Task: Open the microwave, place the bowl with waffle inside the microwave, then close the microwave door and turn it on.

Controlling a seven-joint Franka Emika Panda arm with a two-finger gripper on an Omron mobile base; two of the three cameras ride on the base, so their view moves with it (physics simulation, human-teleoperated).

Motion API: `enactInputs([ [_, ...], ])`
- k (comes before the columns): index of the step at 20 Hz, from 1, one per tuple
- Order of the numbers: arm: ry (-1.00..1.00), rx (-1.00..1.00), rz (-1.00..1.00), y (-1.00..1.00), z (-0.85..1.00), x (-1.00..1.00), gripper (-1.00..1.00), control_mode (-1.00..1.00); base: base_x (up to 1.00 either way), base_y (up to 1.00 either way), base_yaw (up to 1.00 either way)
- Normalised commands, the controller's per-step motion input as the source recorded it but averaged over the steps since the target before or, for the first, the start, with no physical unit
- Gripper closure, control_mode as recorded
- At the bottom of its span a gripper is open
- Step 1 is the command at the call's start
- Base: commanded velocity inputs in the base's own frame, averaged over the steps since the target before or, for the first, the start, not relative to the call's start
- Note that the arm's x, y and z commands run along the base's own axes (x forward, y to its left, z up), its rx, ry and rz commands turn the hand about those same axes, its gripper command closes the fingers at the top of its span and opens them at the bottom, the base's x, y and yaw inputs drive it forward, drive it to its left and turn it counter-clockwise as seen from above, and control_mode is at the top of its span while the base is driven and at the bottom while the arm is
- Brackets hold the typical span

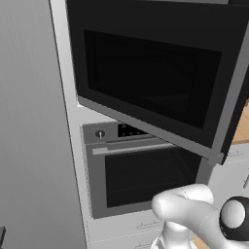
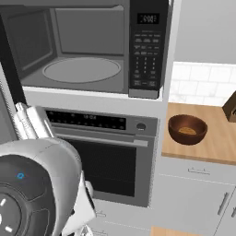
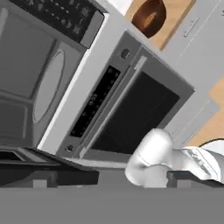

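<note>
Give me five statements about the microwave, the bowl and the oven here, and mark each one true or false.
1. The microwave door is swung open. True.
2. The bowl sits inside the microwave. False: it stands on the wooden counter to the right.
3. The waffle lies in the bowl. True.
4. The turntable carries a plate of food. False: it is bare.
5. The oven below the microwave is open. False: its door is closed.

oven (image 2: 103,156): shut, under cabinet opening | wooden counter (image 2: 216,138): right | white drawers (image 2: 198,193): below counter
</note>
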Motion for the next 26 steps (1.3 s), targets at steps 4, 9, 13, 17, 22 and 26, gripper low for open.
enactInputs([
  [4,0.20,0.88,0.31,-0.35,-0.77,0.90,-1.00,-1.00,0.00,0.00,0.00],
  [9,0.06,0.74,0.45,0.02,-0.58,1.00,-1.00,-1.00,0.00,0.00,0.00],
  [13,-0.07,0.59,0.42,0.15,-0.51,1.00,-1.00,-1.00,0.00,0.00,0.00],
  [17,-0.24,0.29,0.22,0.61,-0.41,0.58,-1.00,-1.00,0.00,0.00,0.00],
  [22,-0.13,0.00,0.25,0.91,0.00,0.32,-1.00,-1.00,0.00,0.00,0.00],
  [26,-0.07,0.00,0.13,0.95,0.01,0.16,-1.00,-1.00,0.00,0.00,0.00],
])
